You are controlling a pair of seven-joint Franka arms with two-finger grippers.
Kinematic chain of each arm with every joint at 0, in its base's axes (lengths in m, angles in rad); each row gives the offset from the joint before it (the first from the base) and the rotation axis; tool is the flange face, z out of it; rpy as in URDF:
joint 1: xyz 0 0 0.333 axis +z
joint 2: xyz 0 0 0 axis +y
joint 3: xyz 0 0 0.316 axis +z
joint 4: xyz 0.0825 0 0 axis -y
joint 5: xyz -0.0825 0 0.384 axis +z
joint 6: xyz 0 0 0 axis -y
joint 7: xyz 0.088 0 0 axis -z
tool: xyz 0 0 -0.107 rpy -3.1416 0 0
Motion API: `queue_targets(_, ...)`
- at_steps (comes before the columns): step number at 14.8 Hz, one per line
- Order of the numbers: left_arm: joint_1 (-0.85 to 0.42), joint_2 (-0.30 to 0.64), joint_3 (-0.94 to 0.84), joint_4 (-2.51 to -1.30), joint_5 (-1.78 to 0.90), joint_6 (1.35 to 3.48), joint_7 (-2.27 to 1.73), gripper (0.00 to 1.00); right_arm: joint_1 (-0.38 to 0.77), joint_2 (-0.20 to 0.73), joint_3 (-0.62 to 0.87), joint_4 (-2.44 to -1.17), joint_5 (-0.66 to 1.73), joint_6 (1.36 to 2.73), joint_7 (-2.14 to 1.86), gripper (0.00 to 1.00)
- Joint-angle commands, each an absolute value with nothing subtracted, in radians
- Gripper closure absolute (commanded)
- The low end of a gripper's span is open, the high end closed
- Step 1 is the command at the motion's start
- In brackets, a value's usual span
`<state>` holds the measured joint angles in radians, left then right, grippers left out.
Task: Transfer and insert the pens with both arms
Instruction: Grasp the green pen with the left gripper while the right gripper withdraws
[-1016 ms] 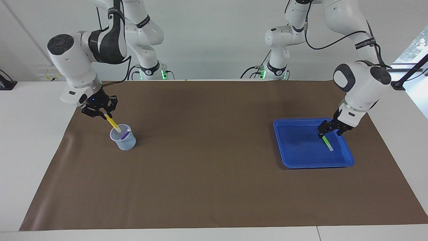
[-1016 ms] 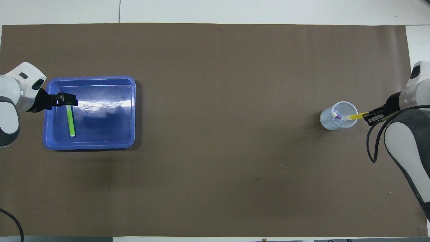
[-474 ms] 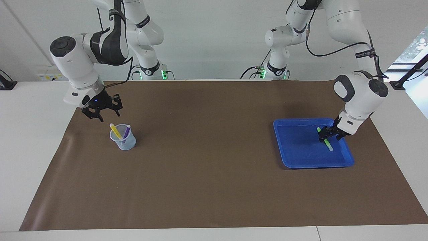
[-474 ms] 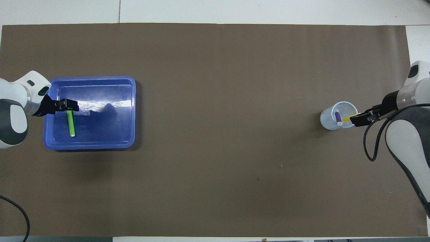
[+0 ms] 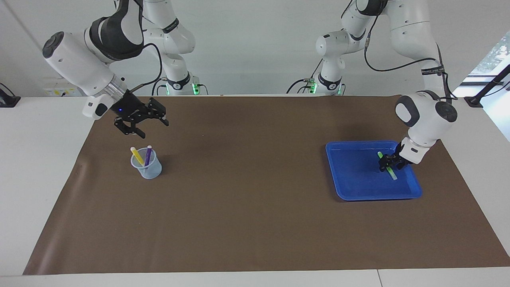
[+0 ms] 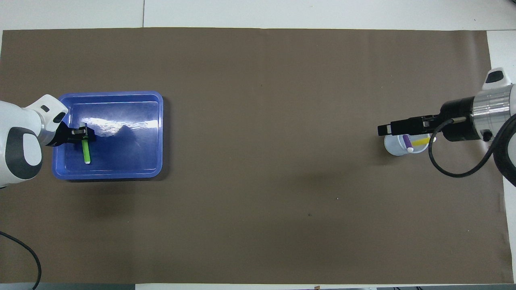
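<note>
Green pen (image 5: 387, 166) lies in the blue tray (image 5: 350, 191) with the left gripper (image 5: 389, 163) straddling it, grip unclear, while the right gripper (image 5: 147, 123) hangs spread and empty over the cup (image 5: 149, 170) holding the yellow pen (image 5: 137, 156) and purple pen (image 5: 148, 155).

A brown mat (image 5: 247, 207) covers most of a white table (image 5: 36, 167), whose bare top shows along the mat's edges. A blue tray (image 5: 358, 191) lies flat on the mat toward the left arm's end. A small clear cup (image 5: 149, 170) stands upright on the mat toward the right arm's end (well apart from the tray). A black stand (image 5: 488, 89) sits at the table's edge near the window.
</note>
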<state>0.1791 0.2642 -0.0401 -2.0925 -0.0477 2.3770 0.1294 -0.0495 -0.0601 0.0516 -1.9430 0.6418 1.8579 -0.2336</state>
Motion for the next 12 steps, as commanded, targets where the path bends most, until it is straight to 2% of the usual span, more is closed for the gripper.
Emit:
queue_targets(1, 0.19, 0.255, -0.051, -2.126, -0.031, 2.396, 0.124, 1.0, 0.021, -0.066, 0.071, -1.944, 0.773, 1.923, -0.034, 0.0)
queue_targets(4, 0.187, 0.238, -0.052, -2.103, -0.032, 2.381, 0.118, 1.0, 0.06, -0.066, 0.072, -1.947, 0.925, 1.976, 0.119, 0.0)
queue_targets(7, 0.163, 0.183, -0.058, -2.041, -0.034, 2.246, -0.032, 1.0, 0.129, -0.067, 0.072, -1.96, 0.945, 2.071, 0.193, 0.0)
queue_targets(12, 0.006, 0.147, -0.064, -1.892, -0.041, 1.996, -0.453, 1.0, 0.158, -0.071, 0.072, -1.979, 0.966, 2.118, 0.232, 0.0)
